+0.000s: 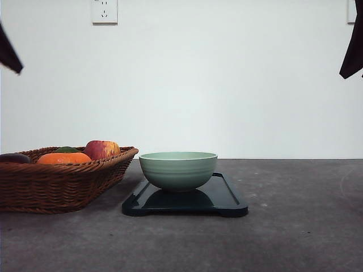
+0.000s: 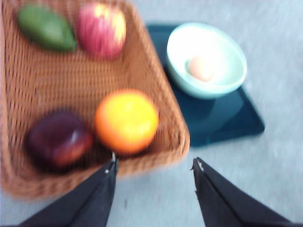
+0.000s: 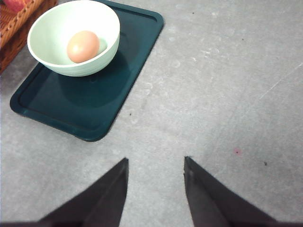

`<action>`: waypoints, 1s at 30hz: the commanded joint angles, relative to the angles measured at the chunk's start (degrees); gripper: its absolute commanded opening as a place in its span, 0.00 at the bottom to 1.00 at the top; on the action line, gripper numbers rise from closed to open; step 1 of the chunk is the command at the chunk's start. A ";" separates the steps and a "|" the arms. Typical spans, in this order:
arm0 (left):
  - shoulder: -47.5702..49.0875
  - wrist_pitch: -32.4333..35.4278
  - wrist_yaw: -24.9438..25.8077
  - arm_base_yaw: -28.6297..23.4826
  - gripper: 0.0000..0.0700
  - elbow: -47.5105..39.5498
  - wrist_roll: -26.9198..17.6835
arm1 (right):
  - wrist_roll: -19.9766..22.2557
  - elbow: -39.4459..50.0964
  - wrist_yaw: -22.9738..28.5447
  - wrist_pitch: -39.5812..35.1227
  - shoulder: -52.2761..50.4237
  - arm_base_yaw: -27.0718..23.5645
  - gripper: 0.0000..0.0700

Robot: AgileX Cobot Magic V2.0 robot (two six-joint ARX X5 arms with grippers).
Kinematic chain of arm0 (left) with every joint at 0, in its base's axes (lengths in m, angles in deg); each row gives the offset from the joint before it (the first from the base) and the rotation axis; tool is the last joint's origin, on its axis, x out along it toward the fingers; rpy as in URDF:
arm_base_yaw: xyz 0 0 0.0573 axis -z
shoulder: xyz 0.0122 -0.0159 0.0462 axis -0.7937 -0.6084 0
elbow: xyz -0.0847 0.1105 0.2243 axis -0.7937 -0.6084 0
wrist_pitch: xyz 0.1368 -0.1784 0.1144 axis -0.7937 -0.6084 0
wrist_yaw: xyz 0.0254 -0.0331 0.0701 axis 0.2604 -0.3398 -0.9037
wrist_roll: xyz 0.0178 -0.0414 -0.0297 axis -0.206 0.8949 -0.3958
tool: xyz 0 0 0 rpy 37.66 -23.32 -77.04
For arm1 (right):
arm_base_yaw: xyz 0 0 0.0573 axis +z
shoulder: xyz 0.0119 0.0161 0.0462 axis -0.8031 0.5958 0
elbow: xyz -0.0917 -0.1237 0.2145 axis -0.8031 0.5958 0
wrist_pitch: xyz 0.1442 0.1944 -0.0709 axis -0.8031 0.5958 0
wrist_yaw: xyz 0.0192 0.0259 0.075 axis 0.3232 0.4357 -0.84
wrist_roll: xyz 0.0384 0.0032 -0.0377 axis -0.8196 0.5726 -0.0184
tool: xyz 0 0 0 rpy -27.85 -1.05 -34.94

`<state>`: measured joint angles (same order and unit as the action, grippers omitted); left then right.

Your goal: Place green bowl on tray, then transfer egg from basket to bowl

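Operator: Report end effector status.

Unit: My left end effector has its jaws spread and holds nothing. It hangs over the near rim of the basket, above bare worktop. My right end effector is likewise parted and empty, over open worktop just beside the tray. In the front view, both arms show only as dark tips at the upper corners, well above the objects.

Operator: Report position of task items.

Unit: The green bowl stands upright on the tray, set toward the end nearer the basket; the rest of the tray surface is bare. The egg lies inside the green bowl, on its floor. It is hidden behind the bowl wall in the front view. The tray lies flat on the worktop just beside the basket; I cannot tell whether the two touch.

Operator: Report basket contents.

Unit: Four items: a red-yellow apple, an orange round fruit, a green oblong fruit and a dark purple fruit. The left wrist view is blurred, so finer detail is not readable.
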<state>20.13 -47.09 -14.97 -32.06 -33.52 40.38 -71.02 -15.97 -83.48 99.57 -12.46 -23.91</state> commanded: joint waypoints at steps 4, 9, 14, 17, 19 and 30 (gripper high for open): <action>1.48 -0.93 0.04 0.07 0.45 0.22 0.20 | 0.49 -0.22 -0.01 -0.16 0.28 0.33 0.33; 2.29 -1.26 0.04 0.07 0.01 0.23 -0.46 | 0.37 -0.22 0.00 -0.54 0.31 0.31 0.02; 2.30 -1.72 0.04 0.07 0.00 0.23 -0.44 | 0.30 -0.31 -0.02 -0.62 0.24 0.35 0.03; 2.30 -1.43 0.04 0.07 0.00 0.23 -0.44 | 0.30 -0.31 -0.02 -0.62 0.24 0.35 0.03; 2.30 -1.43 0.04 0.07 0.00 0.23 -0.44 | 0.32 -0.31 -0.01 -0.60 0.24 0.35 0.03; 4.95 -1.13 0.02 -1.33 0.00 -0.27 -2.97 | 0.30 -0.31 0.00 -0.60 0.24 0.35 0.03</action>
<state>24.44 -49.01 -14.96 -33.31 -33.71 39.39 -70.97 -15.97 -83.52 99.57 -12.46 -23.91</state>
